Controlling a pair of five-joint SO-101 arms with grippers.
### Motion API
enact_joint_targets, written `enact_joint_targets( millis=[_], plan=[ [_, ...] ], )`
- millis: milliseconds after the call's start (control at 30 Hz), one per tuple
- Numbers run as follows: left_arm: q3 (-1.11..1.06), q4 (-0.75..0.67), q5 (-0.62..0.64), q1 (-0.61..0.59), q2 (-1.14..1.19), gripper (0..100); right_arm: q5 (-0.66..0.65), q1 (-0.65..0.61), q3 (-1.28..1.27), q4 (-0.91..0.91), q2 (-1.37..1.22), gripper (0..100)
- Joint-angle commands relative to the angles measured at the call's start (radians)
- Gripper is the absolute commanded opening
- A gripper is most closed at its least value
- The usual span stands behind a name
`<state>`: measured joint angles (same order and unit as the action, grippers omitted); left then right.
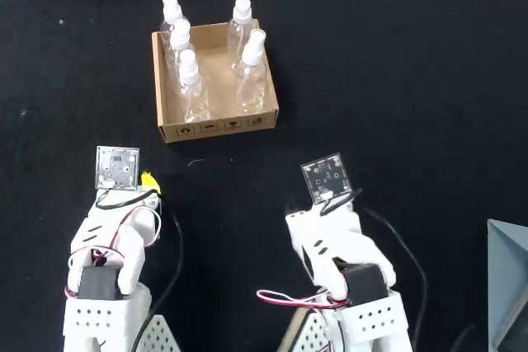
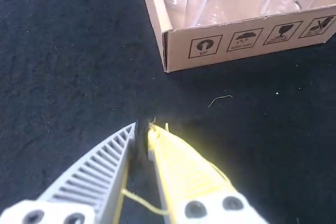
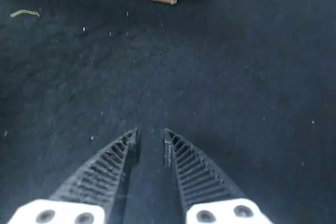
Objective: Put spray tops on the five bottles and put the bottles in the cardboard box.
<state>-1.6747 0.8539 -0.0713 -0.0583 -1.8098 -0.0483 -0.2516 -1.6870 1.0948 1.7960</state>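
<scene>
Nearest us, the left gripper (image 2: 142, 129): grey and yellow fingers pressed almost tip to tip with nothing between them. It hangs low over the black table (image 2: 63, 51), just short of the cardboard box (image 2: 247, 43). Right gripper (image 3: 151, 135): black fingers spread by a narrow gap, also empty, over bare cloth, with a corner of the box beyond.

Task's things: we count five bottles (image 1: 191, 92) standing upright inside the box, each wearing a white spray top (image 1: 256, 37). Three stand along the box's left side and two toward the right, packed close. As things lie, we judge both steps done.

Handling, our estimate:
- Material: clear thin plastic, apparently empty, so light and likely to give under a hard pinch. The smooth walls are probably slippery.
- Balance: tall and narrow, so easy to tip.
- Best hold: across the body just under the shoulder, or at the neck beneath the top.
- Risk: gripping the top itself could pull it loose.
- Thin dip tubes show through the walls in the left wrist view.

Surroundings: a short pale thread (image 2: 219, 99) lies on the cloth between the left gripper and the box; we take it as harmless. A grey object (image 1: 507, 286) sits at the table's right edge, well apart from the box. For any regrasp, the box walls and crowded neighbours would be what stands in the way.
</scene>
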Motion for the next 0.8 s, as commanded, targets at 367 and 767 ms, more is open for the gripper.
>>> enact_joint_targets(
  millis=[367, 767],
  plan=[
    [-0.027, 0.104, -0.008, 0.143, 0.011, 3, -0.006, 0.026, 0.005, 0.213, 0.099, 3.0],
    [-0.027, 0.362, -0.008, 0.143, 0.003, 3, -0.006, 0.051, 0.005, 0.212, 0.099, 2.9]
  ],
)
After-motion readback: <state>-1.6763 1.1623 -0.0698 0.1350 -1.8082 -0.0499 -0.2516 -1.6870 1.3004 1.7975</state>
